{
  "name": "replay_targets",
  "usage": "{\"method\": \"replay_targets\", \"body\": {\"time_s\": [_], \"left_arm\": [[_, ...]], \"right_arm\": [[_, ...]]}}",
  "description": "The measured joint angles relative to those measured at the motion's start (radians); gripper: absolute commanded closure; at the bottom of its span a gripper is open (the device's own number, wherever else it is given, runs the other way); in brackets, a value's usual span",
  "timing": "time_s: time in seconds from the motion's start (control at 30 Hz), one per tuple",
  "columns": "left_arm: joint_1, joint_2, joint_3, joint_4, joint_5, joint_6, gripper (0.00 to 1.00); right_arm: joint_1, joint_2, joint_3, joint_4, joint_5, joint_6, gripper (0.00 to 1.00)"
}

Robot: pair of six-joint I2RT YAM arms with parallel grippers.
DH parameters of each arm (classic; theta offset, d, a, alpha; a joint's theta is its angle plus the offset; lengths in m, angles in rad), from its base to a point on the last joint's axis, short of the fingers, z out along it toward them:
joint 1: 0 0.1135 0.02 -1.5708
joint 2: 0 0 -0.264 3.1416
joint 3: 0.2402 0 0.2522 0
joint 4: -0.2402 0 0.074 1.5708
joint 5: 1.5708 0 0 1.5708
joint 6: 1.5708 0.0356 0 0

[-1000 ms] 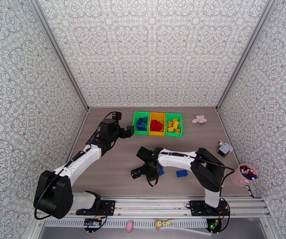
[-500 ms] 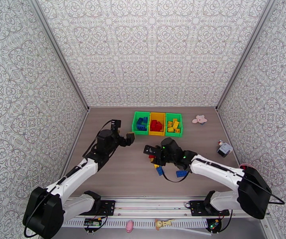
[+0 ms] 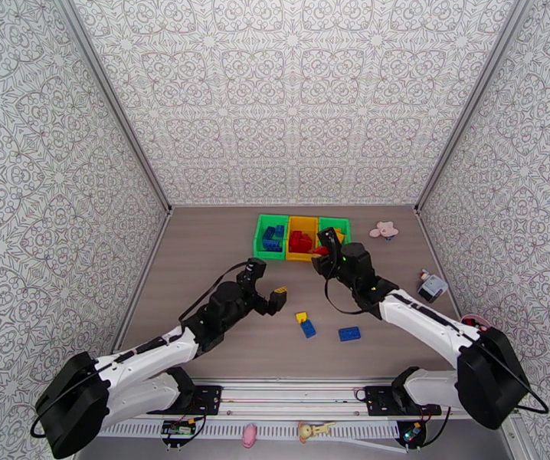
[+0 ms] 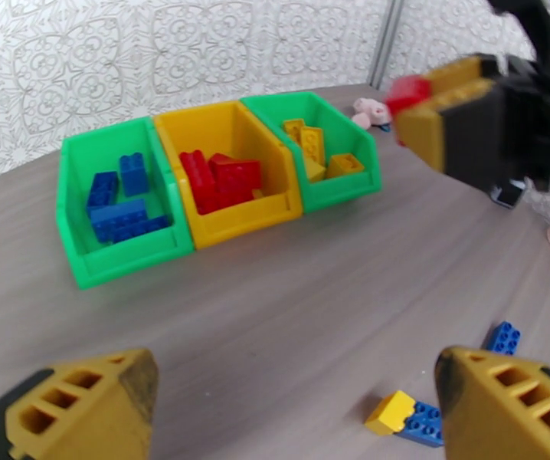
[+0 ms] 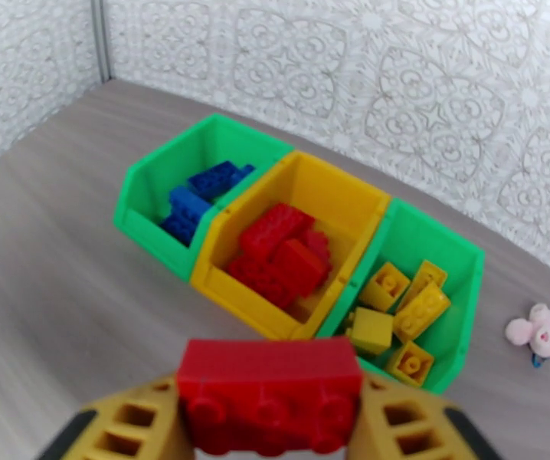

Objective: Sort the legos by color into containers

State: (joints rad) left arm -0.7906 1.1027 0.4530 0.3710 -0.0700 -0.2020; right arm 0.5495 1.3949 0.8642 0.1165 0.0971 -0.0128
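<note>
Right claw (image 5: 271, 412): pinched on red lego (image 5: 269, 373) at frame bottom, short of yellow bin (image 5: 329, 185). Left claw (image 4: 294, 400): gaping, empty. Needed moving over bin, then dropping.

Right hand (image 3: 323, 251) fronts the bins (image 3: 259, 243); leftward table (image 3: 198, 258) open.

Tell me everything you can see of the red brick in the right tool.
The red brick is glossy plastic, oblong, with round studs turned toward the wrist camera. It lies level in the air, clamped at both short ends between the yellow fingers of the right tool, near the yellow bin.
</note>
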Motion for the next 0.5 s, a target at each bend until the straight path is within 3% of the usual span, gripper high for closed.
{"method": "replay_targets", "body": {"time_s": [0.2,0.5], "left_arm": [[-0.081,-0.026,-0.032,0.017,-0.014,0.048,0.00],[-0.095,-0.036,-0.039,0.020,-0.015,0.103,0.00]], "right_arm": [[-0.018,0.219,0.179,-0.008,0.020,0.018,0.54],[-0.060,0.520,0.460,-0.060,-0.016,-0.014,0.55]]}}
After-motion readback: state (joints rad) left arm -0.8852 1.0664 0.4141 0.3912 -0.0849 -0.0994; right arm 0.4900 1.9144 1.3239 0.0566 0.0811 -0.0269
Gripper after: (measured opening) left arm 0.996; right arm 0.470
